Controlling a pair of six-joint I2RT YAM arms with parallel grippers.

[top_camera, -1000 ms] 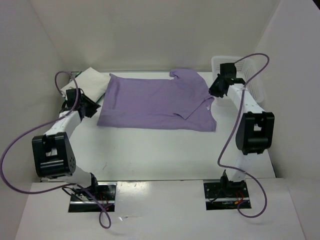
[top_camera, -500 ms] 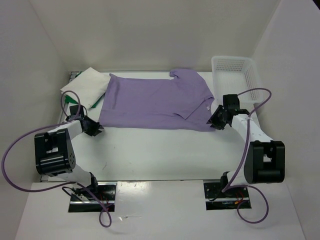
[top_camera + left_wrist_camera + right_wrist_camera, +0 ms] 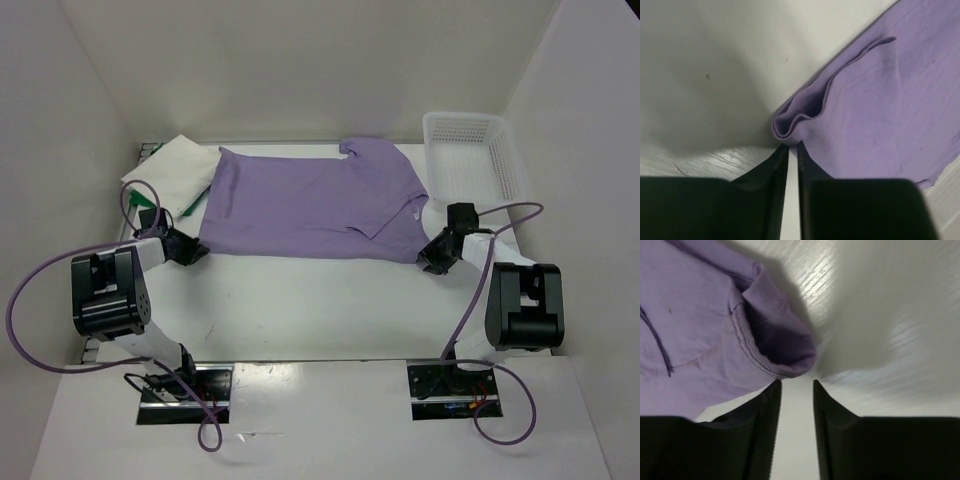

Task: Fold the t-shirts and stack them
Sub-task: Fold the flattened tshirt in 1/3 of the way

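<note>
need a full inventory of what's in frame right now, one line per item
purple t-shirt: 1, lavender, spread flat, centre-back of table
white t-shirt: 1, white, folded, far-left corner
green t-shirt: 1, green, only an edge showing under the white one
basket: 1, white lattice, far-right corner
table: 1, white
cables: 2, purple, one looping off each arm
left arm: 1, black and white, near-left
right arm: 1, black and white, near-right
left fingers: 2, black, narrow gap, at shirt's near-left corner
right fingers: 2, black, apart, at shirt's near-right corner
</note>
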